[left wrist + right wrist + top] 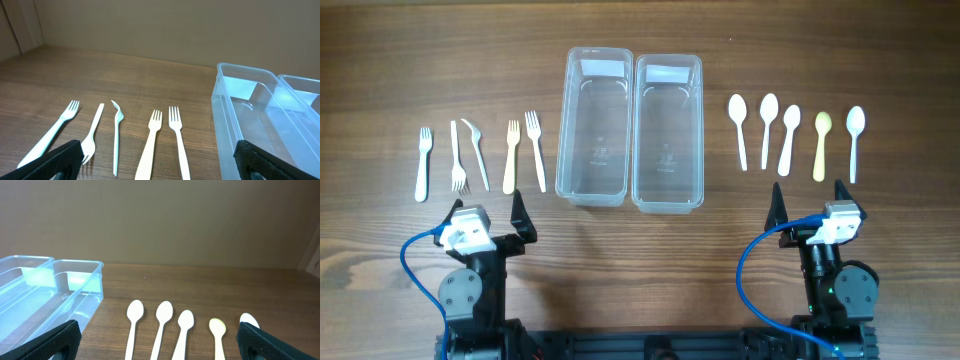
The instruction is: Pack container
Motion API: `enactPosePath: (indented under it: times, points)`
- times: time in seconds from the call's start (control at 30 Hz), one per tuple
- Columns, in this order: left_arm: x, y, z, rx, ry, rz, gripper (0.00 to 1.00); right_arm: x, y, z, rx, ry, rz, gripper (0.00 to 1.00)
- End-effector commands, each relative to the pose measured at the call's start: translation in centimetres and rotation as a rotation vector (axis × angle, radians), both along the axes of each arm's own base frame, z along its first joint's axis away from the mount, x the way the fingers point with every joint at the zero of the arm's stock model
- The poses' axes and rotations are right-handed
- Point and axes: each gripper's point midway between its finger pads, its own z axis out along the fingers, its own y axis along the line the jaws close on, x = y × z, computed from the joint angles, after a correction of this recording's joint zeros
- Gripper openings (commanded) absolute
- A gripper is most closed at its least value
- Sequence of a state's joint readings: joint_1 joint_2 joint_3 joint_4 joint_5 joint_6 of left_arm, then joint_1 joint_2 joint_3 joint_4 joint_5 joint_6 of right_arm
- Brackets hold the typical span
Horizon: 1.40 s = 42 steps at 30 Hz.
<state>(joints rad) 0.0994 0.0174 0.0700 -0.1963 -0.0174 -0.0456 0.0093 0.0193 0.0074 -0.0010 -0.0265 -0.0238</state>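
Gaping wide and empty, the left and right jaws sit well short of the clear containers (632, 130) between them.

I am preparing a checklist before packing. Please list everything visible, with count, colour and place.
white forks: 4, white, left of containers
cream fork: 1, cream, fourth from left among forks
containers: 2, clear, empty, side by side at centre
white spoons: 4, white, right of containers
yellow spoon: 1, pale yellow, fourth from left among spoons
table: 1, brown wood, under everything
left gripper: 1, black, open, near forks
right gripper: 1, black, open, near spoons
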Motion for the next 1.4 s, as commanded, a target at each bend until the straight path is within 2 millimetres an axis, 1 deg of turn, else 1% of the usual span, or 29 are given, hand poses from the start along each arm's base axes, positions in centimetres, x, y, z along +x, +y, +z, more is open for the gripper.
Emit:
enactPosePath:
  times: [0.0,0.83,0.9,0.97,1.03,1.1,1.17,1.27,1.3,1.37]
  points:
    - [0.1,-0.2,-0.3,0.015,-0.001,-0.014,1.0,0.0,0.2,0.0,-0.002,-0.004,0.016,1.0]
    - [0.1,-0.2,-0.2,0.015,-0.001,-0.014,1.0,0.0,0.2,0.0,-0.002,-0.004,0.016,1.0]
    - [0.0,0.4,-0.2,0.02,-0.001,0.021,1.0,0.0,0.2,0.0,-0.002,-0.004,0.016,1.0]
    - [0.1,-0.2,-0.2,0.007,-0.003,-0.011,1.0,0.0,0.2,0.0,-0.002,-0.004,0.016,1.0]
    - [0.2,-0.6,0.4,-0.016,-0.028,-0.031,1.0,0.0,0.2,0.0,-0.002,-0.004,0.016,1.0]
    - [0.0,-0.6,1.5,-0.088,-0.054,-0.023,1.0,0.0,0.2,0.0,-0.002,-0.004,0.016,1.0]
    - [-0.2,-0.6,3.1,-0.123,-0.069,-0.019,1.0,0.0,0.2,0.0,-0.002,-0.004,0.016,1.0]
    - [-0.5,-0.7,6.2,-0.124,-0.07,-0.019,1.0,0.0,0.2,0.0,-0.002,-0.004,0.016,1.0]
    - [-0.5,-0.7,7.6,-0.124,-0.066,-0.019,1.0,0.0,0.2,0.0,-0.002,-0.004,0.016,1.0]
    - [0.0,-0.6,11.2,-0.15,-0.035,-0.014,1.0,0.0,0.2,0.0,-0.002,-0.004,0.016,1.0]
